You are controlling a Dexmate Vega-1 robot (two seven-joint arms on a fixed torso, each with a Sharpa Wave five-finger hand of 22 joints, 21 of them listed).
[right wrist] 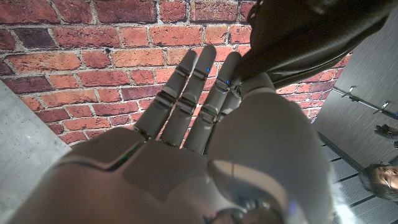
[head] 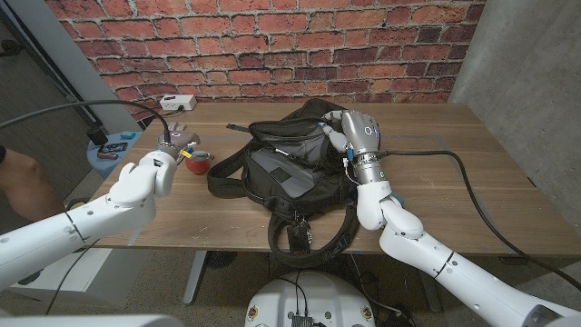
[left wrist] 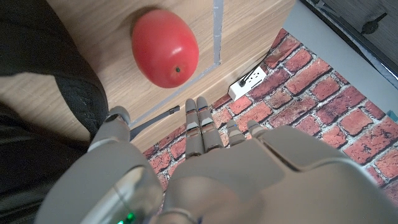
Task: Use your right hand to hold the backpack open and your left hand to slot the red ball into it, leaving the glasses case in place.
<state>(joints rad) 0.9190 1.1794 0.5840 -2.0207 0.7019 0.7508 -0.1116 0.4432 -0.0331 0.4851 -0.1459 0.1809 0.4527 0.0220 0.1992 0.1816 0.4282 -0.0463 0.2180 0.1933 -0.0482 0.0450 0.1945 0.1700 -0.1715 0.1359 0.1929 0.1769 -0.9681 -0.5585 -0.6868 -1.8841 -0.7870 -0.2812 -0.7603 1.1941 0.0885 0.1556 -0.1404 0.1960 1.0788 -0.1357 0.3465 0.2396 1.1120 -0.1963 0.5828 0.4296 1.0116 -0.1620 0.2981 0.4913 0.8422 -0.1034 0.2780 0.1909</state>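
Two hands at work, none yet on the ball. Right hand (head: 359, 132) at the upper rim of the backpack (head: 272, 168), fingers (right wrist: 193, 93) extended and nearly straight in the right wrist view, black fabric draped against their tips; judged to be lifting or propping the mouth open for the drop, though an actual grip on the rim cannot be told. Left hand (head: 172, 145) poised over the table (head: 454, 182), fingers (left wrist: 199, 124) held apart and loosely straight, holding nothing. Red ball (left wrist: 165, 46) lying on the wood just to the near side of those fingertips, not touching them, close beside the backpack's left edge; reach-in for a grasp judged the step in hand.

Glasses case not identified with any certainty. Nearby: white power strip (head: 178, 103) on the far table edge past the left fingertips, black cable (head: 472, 195) trailing across the wood behind the right wrist, brick wall (head: 272, 45) beyond. Obstruction: backpack straps and slack flap between ball and opening.
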